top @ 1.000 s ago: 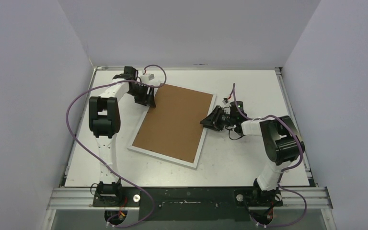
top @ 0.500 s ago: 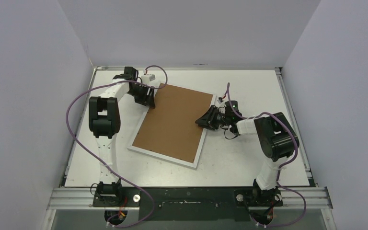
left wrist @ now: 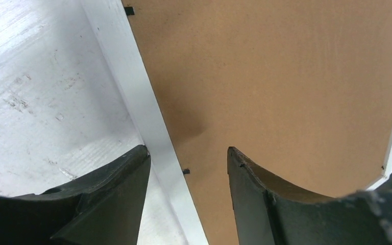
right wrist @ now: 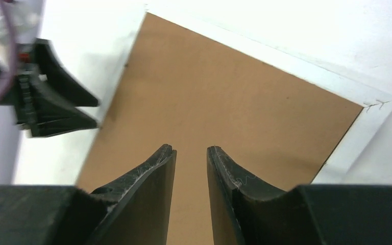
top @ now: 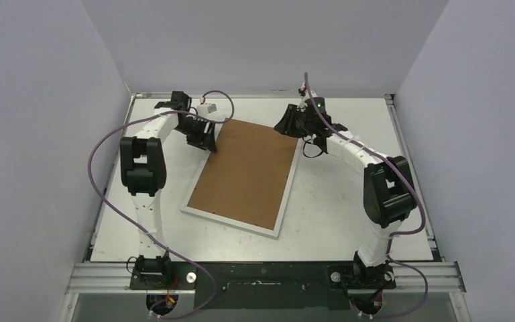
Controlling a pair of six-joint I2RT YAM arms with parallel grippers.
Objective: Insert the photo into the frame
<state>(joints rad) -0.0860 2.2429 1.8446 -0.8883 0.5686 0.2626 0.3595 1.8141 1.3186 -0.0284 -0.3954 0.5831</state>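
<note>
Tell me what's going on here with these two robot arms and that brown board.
Two robot arms are working on a white picture frame that lies face down on the table, with its brown backing board facing up. The left tool is open and straddles the frame's left edge near the far corner. The right tool hovers over the far right corner, slightly open and holding nothing. No photo is in view.

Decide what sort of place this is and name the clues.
Probably a robot test cell in a lab: plain walls box in a white table, a left arm and right arm are bolted to a metal rail.
</note>
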